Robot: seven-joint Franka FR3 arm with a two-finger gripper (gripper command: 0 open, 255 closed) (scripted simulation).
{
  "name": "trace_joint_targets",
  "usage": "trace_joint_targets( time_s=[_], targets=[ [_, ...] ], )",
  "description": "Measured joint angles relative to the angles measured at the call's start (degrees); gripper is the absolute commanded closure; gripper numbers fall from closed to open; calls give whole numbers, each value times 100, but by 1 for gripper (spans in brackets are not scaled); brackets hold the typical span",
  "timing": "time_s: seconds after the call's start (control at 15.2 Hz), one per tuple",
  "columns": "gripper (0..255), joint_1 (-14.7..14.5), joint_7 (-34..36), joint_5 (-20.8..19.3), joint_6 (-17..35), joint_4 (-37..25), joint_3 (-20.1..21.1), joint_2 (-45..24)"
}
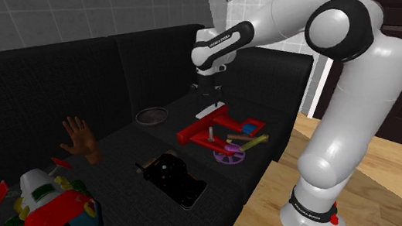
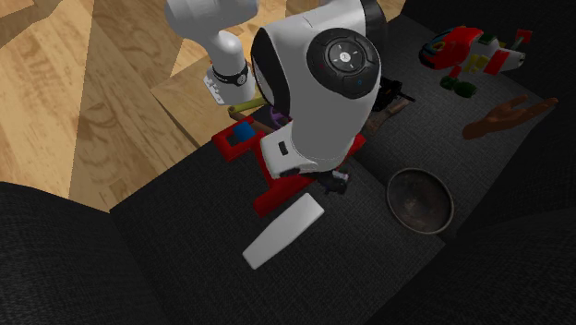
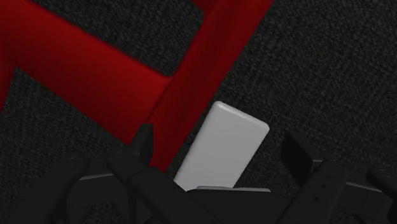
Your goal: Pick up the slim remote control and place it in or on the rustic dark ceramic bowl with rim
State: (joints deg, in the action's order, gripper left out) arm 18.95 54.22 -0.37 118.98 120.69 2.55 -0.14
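The tool [image 3: 219,145] hung low over the pale grey slim remote [image 2: 284,231], its fingers spread to either side and not touching it. The remote lay flat on the black sofa seat [image 2: 185,242], just beside a red toy frame [image 2: 275,194] and near the dark bowl [image 2: 420,200]

The arm [image 1: 350,103] is built of smooth, glossy white shells, rounded like fat tubes, with dark grey to black bands at the joints. Black collars [image 1: 312,211] with small white lettering ring the lowest link and the slimmer link by the wrist. One joint carries a round dark cap [image 2: 343,57] with tiny pale marks. The claw [image 3: 218,139] is all black, its two fingers [image 3: 145,145] angular and matte.
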Motion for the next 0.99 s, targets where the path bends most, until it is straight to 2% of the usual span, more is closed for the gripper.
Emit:
trace_joint_targets(
  time_s=[0.53,0.99],
  targets=[
    [0,378,1115,67,495,-731,-434,-1043],
    [0,426,1266,106,958,-734,-488,-1345]
  ],
)
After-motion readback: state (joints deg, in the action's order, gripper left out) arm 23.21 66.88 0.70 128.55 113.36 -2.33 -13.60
